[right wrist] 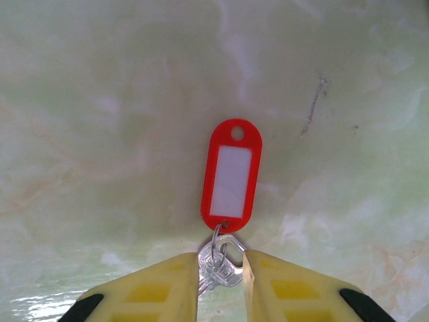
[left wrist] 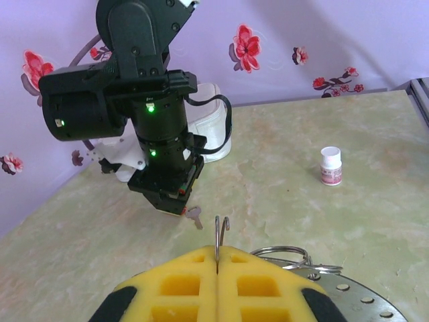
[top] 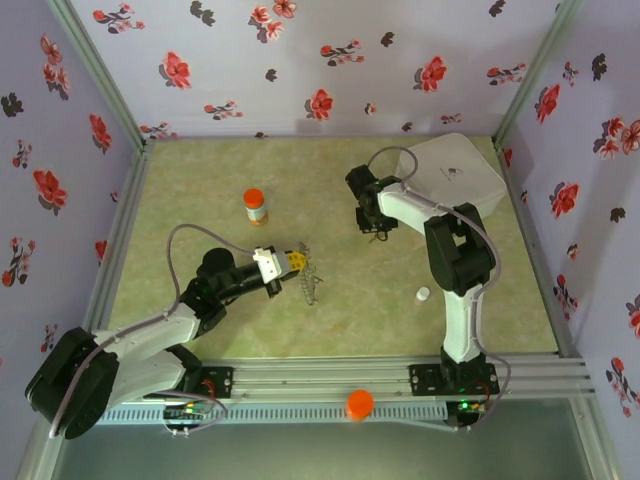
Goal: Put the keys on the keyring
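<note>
Top view: the left gripper held the keyring at mid-table, and the right gripper pointed down farther back.

Left wrist: the clenched yellow fingers pinched the keyring's wire loop.

Right wrist: the fingers were open around a silvery key. Its red tag lay flat on the table.

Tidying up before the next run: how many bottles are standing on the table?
2. The orange-capped bottle stands on the table toward the far left. The small white bottle stands nearer, just left of the right arm. Others may be hidden from view.
</note>
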{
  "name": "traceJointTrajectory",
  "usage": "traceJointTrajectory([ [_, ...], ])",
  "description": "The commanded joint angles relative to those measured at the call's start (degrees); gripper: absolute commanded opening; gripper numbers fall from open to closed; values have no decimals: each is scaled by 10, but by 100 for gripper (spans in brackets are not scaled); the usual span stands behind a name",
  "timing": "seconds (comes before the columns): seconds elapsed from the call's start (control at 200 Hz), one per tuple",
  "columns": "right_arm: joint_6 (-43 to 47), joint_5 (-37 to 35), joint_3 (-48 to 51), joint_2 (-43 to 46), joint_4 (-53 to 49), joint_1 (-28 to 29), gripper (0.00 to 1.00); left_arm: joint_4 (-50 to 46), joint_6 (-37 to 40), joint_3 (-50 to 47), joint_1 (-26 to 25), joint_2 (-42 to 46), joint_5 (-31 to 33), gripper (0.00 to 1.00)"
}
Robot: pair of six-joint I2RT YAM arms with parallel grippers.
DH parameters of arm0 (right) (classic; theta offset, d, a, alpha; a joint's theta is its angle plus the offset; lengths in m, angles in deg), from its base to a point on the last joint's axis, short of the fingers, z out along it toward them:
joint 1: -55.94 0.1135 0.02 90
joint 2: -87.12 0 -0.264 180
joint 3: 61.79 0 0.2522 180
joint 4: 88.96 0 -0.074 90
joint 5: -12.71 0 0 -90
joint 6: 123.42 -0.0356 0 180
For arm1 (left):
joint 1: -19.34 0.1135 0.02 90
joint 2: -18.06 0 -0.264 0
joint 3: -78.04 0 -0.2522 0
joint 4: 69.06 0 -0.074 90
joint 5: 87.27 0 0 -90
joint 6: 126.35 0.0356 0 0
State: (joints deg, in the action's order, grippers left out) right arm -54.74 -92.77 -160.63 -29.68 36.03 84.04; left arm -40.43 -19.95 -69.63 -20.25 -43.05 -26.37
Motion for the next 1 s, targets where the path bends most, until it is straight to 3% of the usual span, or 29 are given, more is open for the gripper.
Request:
traceJointTrajectory([
  [0.0,17,-15,-26,-18,-38,-2,24,23,-7,9,-3,7,-5,0],
  [0.23,22,-20,-42,-37,-56,-2,20,20,-2,8,-3,13,-3,0],
  [0.405,26,-23,-45,-38,-63,-2,11,10,6,9,-3,20,0,0],
  [0.585,30,-19,-51,-41,-68,-2,16,2,12,9,-3,27,2,0],
  [0.805,28,-16,-55,-43,-70,-5,11,-3,14,8,-3,32,4,0],
  [0.995,28,-12,-60,-48,-74,-8,17,-3,14,9,-4,30,4,0],
])
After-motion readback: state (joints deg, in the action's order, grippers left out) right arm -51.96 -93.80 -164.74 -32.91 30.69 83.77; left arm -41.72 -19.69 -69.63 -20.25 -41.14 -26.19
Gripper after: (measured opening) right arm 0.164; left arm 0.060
